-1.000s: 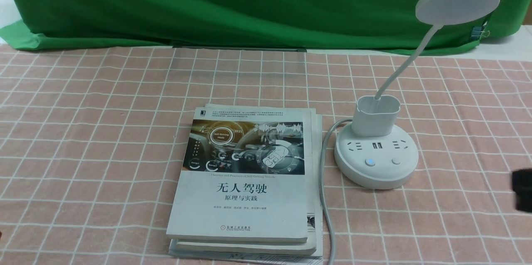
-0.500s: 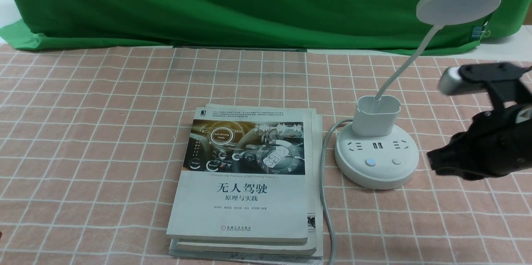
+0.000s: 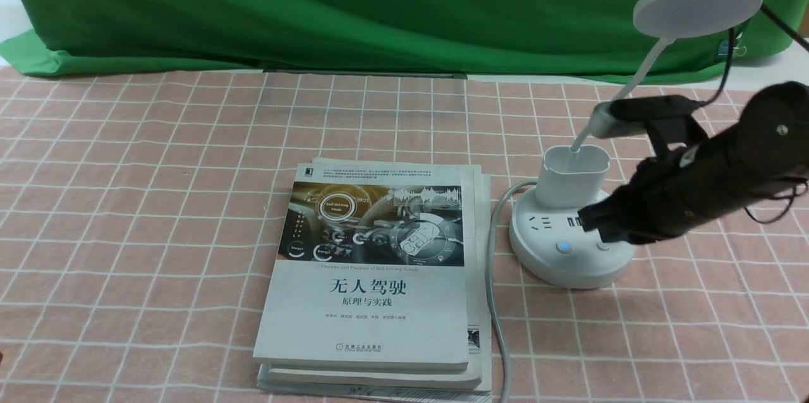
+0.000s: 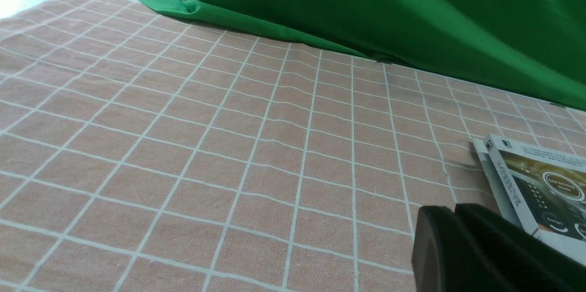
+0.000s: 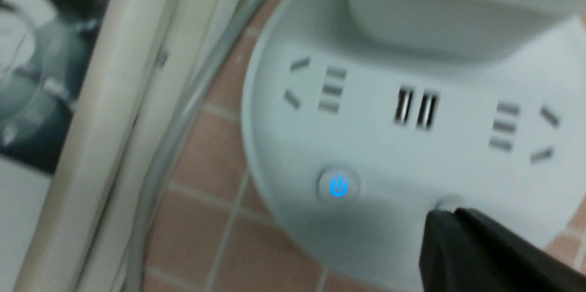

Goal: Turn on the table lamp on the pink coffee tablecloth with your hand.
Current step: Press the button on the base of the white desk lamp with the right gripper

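closest to me, a stack of books [image 3: 373, 276] lay on the pink checked tablecloth [image 3: 126, 201], with a grey cord [image 3: 497, 314] running along their right edge toward the lamp [image 3: 572, 226]. the left hand [image 4: 453, 219] hung low over the cloth well to the left of the books, its fingers together and holding nothing. a little further back, to the right of the books, the lamp's round base [image 3: 556, 264] stood flat on the cloth. it had a blue-lit button [image 3: 562, 247] and a plain button [image 3: 603, 245] on its near side. the right hand [image 3: 594, 221] reached in from the right, tilted down over the base. its black fingers [image 5: 462, 246] were closed into one wedge with nothing between them. the tip sat right at the plain button, though i couldn't tell if it was pressing. behind the sockets rose the oval cup [image 3: 572, 179], then the thin neck [image 3: 635, 78] bending up to the disc head [image 3: 695, 4]. a green cloth [image 3: 379, 5] hung at the back.
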`<state>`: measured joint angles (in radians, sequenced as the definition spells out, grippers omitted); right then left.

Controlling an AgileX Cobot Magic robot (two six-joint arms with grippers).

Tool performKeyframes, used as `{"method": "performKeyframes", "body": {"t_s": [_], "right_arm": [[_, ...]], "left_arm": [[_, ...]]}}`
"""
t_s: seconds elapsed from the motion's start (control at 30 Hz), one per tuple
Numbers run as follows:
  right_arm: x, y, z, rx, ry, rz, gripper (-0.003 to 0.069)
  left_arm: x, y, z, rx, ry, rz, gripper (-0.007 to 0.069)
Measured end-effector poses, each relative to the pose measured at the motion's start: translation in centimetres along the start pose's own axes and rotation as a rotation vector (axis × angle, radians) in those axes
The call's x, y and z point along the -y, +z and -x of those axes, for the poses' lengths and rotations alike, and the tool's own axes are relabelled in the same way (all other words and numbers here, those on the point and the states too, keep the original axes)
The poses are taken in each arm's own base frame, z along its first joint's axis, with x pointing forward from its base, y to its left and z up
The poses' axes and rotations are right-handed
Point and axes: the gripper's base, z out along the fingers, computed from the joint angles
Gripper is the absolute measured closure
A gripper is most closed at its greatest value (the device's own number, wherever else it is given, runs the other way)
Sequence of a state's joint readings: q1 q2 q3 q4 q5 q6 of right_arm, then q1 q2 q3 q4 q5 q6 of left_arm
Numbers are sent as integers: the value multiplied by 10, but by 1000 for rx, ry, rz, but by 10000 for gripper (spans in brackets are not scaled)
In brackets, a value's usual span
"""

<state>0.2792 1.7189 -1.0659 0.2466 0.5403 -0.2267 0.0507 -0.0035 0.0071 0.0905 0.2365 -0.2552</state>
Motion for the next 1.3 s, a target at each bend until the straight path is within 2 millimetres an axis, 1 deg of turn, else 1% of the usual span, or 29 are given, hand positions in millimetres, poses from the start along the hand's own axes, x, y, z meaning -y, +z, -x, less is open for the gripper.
{"method": "performKeyframes", "body": {"t_s": [0.17, 0.2, 0.23, 0.37, 0.8, 1.0, 1.3], "right_arm": [[5, 12, 2, -11, -1, -11, 626], [5, 12, 2, -11, -1, -11, 626], [6, 17, 1, -14, 0, -15, 626], [7, 23, 0, -28, 2, -15, 626], [7, 23, 0, -29, 0, -15, 620], [6, 20, 5, -44, -5, -9, 620], [6, 21, 3, -65, -13, -10, 620]], "left_arm": [[0, 0, 0, 0, 0, 0, 606], [0, 0, 0, 0, 0, 0, 606], [0, 0, 0, 0, 0, 0, 606], [0, 0, 0, 0, 0, 0, 606], [0, 0, 0, 0, 0, 0, 606], [0, 0, 0, 0, 0, 0, 606], [0, 0, 0, 0, 0, 0, 606]]}}
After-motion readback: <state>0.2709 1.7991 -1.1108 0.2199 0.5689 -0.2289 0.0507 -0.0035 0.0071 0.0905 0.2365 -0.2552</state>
